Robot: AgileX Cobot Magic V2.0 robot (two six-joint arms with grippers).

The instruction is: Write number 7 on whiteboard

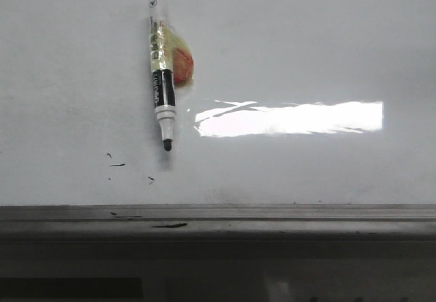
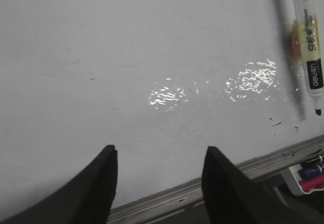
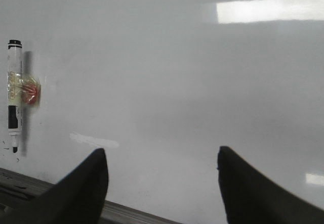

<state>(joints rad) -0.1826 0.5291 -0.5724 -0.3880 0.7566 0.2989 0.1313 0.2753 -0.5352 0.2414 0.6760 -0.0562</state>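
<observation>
The large glossy white-grey whiteboard (image 1: 306, 50) stands upright ahead of the robot with a bright rectangular glare across it and a grey metal ledge (image 1: 272, 215) along its lower edge. No number 7 is on it; only a few small black specks and dashes (image 1: 117, 164) sit near the lower left. A white-barrelled black marker pen (image 1: 161, 70) hangs on the board, tip down and uncapped, fixed there by a clear tape patch with a yellow and red blob (image 1: 181, 62), possibly a magnet, though the pictures are too soft to be sure. Both arms are empty: the left gripper (image 2: 159, 168) has its dark jaws apart with the bare board between them, the pen well off to one side, and the right gripper (image 3: 162, 171) likewise has its jaws spread wide, the pen far off at the edge of its view. The step in hand, as I judge it, is fetching the pen. To do it well, the nearer arm should line its jaws across the barrel at the black grip band, below the tape patch, close squarely, and pull straight off the board so that the tip does not drag and add stray marks. A firm hold low on the barrel should keep the strokes steady.
</observation>
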